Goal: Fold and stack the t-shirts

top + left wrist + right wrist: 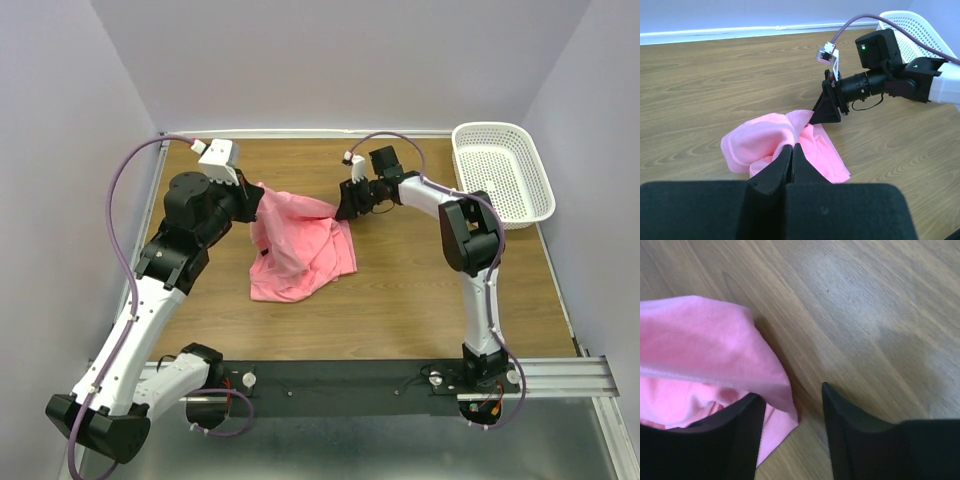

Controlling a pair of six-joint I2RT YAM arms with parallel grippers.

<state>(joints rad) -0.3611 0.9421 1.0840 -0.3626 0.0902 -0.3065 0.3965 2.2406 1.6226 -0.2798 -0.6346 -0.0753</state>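
One salmon-pink t-shirt (pixel 300 250) lies crumpled in the middle of the wooden table; it also shows in the left wrist view (pixel 760 140) and the right wrist view (pixel 700 340). My left gripper (pixel 252 205) is shut on the shirt's upper left edge, with cloth bunched at its tips (pixel 792 146). My right gripper (pixel 345 208) is at the shirt's upper right corner, seen from the left wrist (pixel 827 107). It is open (pixel 791 392), low over the table. A corner of the cloth lies against its left finger (pixel 747 430); the right finger is over bare wood.
A white plastic mesh basket (pixel 545 190) stands at the back right corner of the table, also seen in the left wrist view (pixel 910 22). Grey walls close in the table at the back and sides. A black rail runs along the near edge.
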